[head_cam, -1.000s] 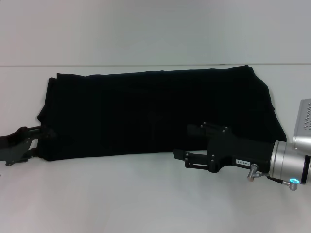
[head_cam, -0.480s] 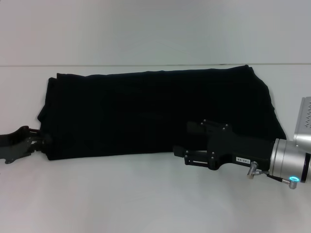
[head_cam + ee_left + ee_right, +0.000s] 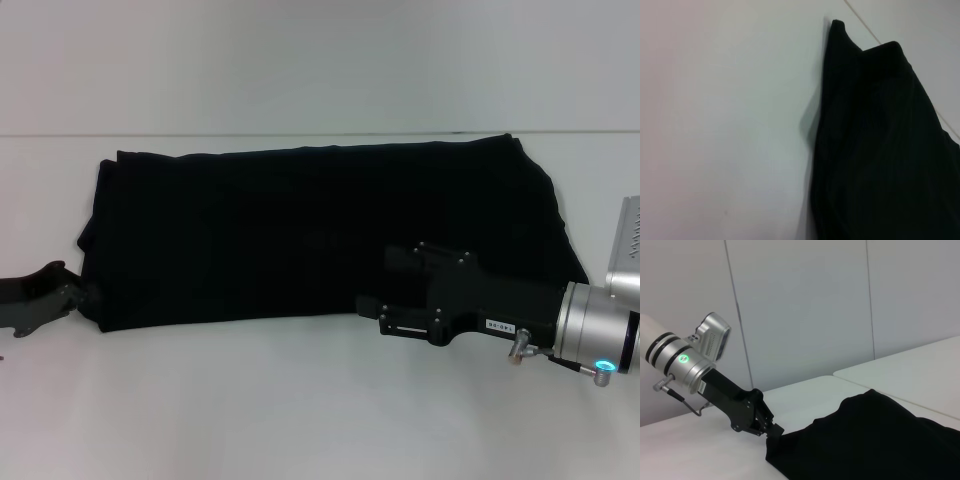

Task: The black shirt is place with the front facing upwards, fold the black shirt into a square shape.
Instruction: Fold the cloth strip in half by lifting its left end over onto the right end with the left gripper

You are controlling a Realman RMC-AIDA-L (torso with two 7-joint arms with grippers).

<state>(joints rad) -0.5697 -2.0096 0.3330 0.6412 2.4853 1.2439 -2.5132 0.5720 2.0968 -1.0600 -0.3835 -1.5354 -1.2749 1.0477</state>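
The large plain black cloth shirt (image 3: 320, 235) is shown laid flat as a wide folded band across the white table (image 3: 300, 410), its long edges running left to right. The left gripper (image 3: 78, 292) is seen at the shirt's left near corner, its fingertips closed together against the cloth edge — whether fabric is pinched between them cannot be told. In the right wrist view the same gripper (image 3: 771, 430) meets the shirt's corner (image 3: 875, 440). The right gripper (image 3: 378, 294) is held over the shirt's near edge, right of centre, its fingers parted and nothing gripped.
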